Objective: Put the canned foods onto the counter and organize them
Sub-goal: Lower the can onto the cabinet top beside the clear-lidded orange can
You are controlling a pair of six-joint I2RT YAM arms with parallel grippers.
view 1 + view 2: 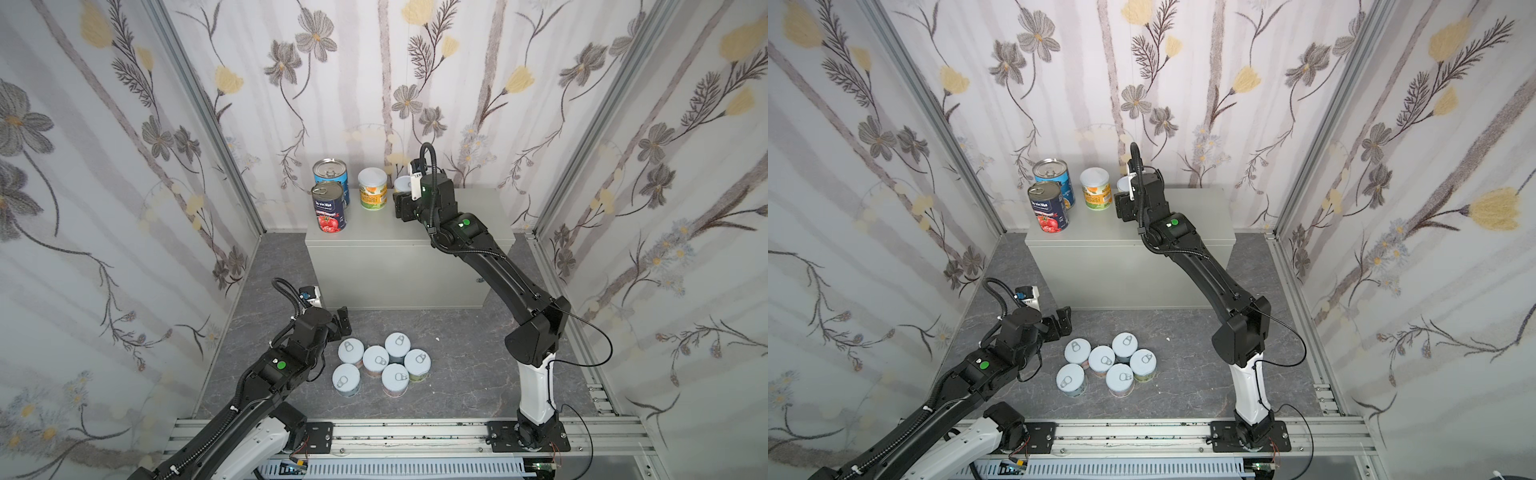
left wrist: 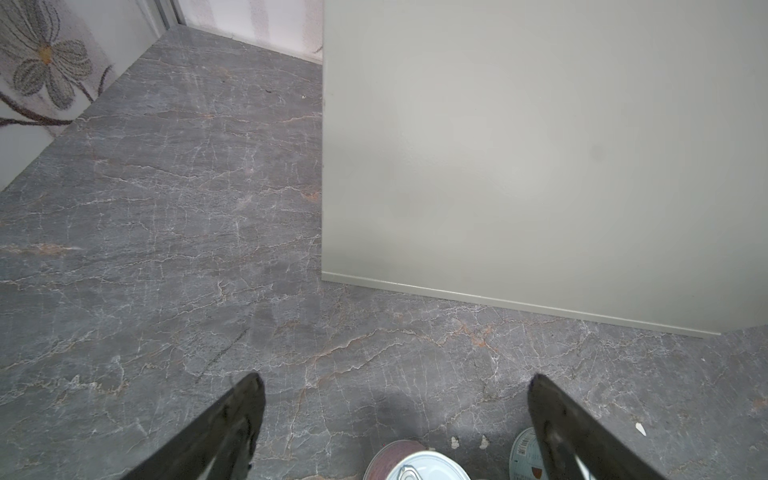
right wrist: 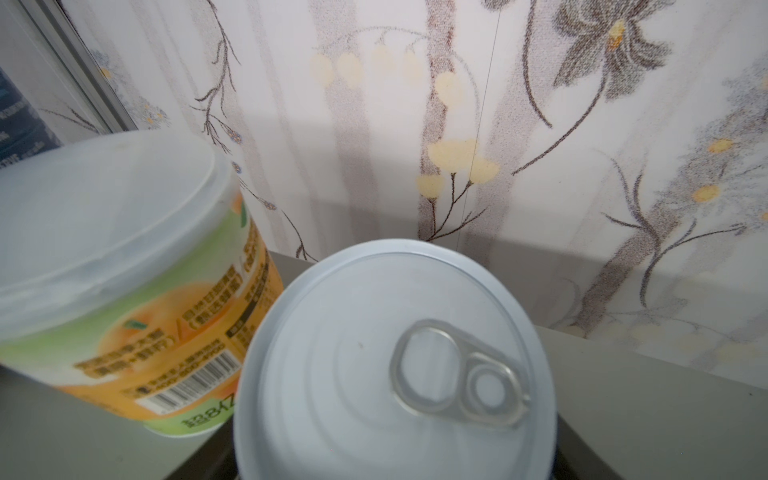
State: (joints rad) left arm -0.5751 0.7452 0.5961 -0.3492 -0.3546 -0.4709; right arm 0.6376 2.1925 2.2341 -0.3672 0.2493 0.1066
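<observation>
I see the desk (image 1: 399, 253), a light-grey metal box with a flat top. At its left end two tall steel-topped cans stand upright: the navy tomato can (image 1: 329, 210) at the front edge and the blue can (image 1: 332, 176) just behind it. To their right stands the orange-and-green can (image 1: 372, 195) with a cloudy lid. Just beside that is a pale-lidded can (image 3: 395, 365), pull ring up; I cannot tell whether those two touch. Six short pale-lidded cans (image 1: 376, 360) stand upright in a tight cluster on the floor (image 1: 465, 374) in front of the desk.

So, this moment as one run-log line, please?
left hand open, empty | right hand at small can on counter, grip unclear | six cans on floor
</observation>
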